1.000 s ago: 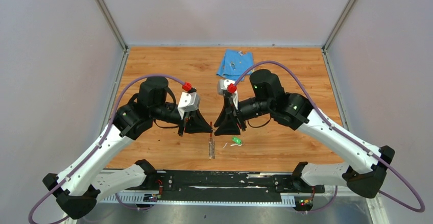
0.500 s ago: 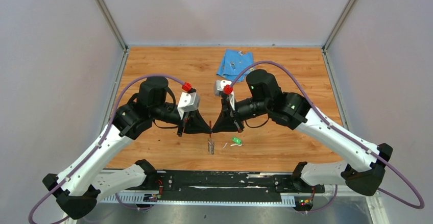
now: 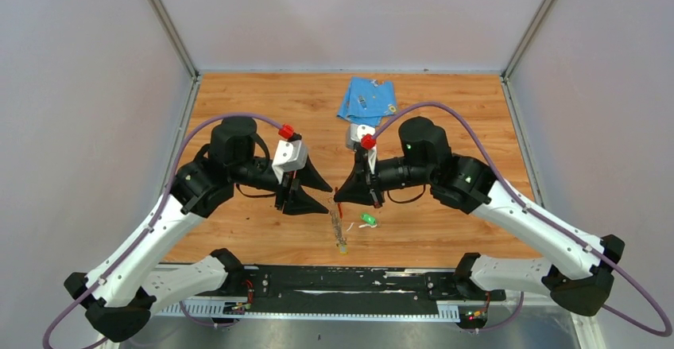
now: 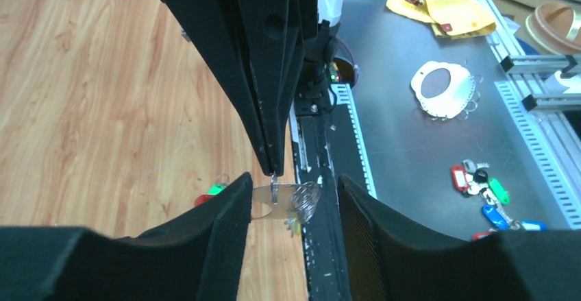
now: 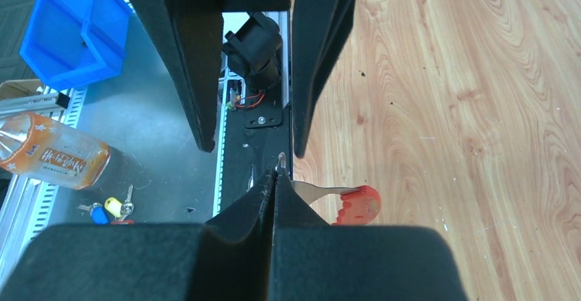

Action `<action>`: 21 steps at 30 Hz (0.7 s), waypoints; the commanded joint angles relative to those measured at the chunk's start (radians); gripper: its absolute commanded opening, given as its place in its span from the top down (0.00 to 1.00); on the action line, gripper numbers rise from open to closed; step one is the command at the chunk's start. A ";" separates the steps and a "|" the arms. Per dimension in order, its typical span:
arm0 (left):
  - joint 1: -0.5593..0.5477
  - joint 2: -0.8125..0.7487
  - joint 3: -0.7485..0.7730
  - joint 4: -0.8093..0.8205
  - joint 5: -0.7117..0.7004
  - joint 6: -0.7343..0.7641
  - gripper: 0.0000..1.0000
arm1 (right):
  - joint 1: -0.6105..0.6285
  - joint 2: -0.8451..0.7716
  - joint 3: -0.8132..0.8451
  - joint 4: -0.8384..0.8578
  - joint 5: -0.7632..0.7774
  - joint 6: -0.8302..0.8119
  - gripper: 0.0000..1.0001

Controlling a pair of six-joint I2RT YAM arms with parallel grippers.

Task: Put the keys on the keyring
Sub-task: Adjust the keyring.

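Note:
My right gripper (image 3: 340,201) is shut on the keyring (image 3: 337,226), pinching the top edge of its flat silvery plate (image 4: 264,203) above the table. The plate's red end (image 5: 356,205) sticks out to one side. A wire coil (image 4: 305,201) hangs from the plate, and the yellow key (image 4: 294,227) dangles under it (image 3: 343,247). My left gripper (image 3: 327,200) stands open just left of the right one. Its fingers (image 4: 226,232) frame the keyring without touching it. The green key (image 3: 367,220) lies on the wood to the right of the keyring.
A folded blue cloth (image 3: 366,100) lies at the back of the table. A black rail (image 3: 334,281) runs along the near edge. Below the table are a bunch of key tags (image 4: 483,191), a blue bin (image 5: 75,27) and a bottle (image 5: 51,157).
The right gripper closed on the keyring while the left gripper opened. The keyring now hangs from the right gripper, a little further right and lower.

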 commanded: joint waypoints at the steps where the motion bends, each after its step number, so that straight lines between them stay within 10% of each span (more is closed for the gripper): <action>1: 0.001 -0.027 0.027 0.000 -0.027 -0.003 0.45 | 0.007 -0.065 -0.057 0.125 0.058 0.070 1.00; 21: 0.012 -0.060 -0.160 0.418 -0.010 -0.301 0.53 | 0.007 -0.270 -0.371 0.655 0.110 0.279 1.00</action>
